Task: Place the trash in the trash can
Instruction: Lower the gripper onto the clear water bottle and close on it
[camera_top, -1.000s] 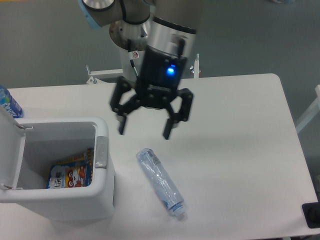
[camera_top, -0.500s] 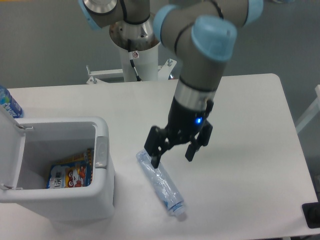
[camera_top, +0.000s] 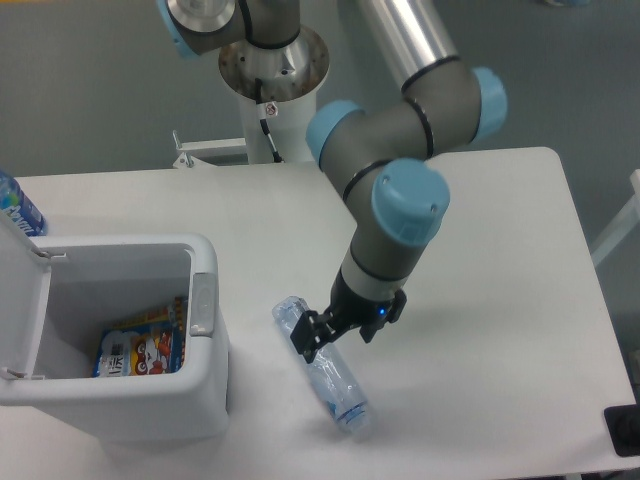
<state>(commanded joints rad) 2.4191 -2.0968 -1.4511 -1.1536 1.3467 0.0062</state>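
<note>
The end effector (camera_top: 338, 340) is hovering over the bottle (camera_top: 322, 366) with its fingers spread, nothing gripped. The bottle is lying on the table (camera_top: 480, 250) directly beneath it, long axis running diagonally across the finger gap.

Even, bright overhead light, soft shadows, slight blur

the crushed clear bottle (camera_top: 325, 378) lies flat on the table, slanting from upper left to lower right, its cap end seemingly at the lower right. the blue snack wrapper (camera_top: 140, 347) lies flat inside the white trash can (camera_top: 205, 395), whose lid stands open at the left.
</note>
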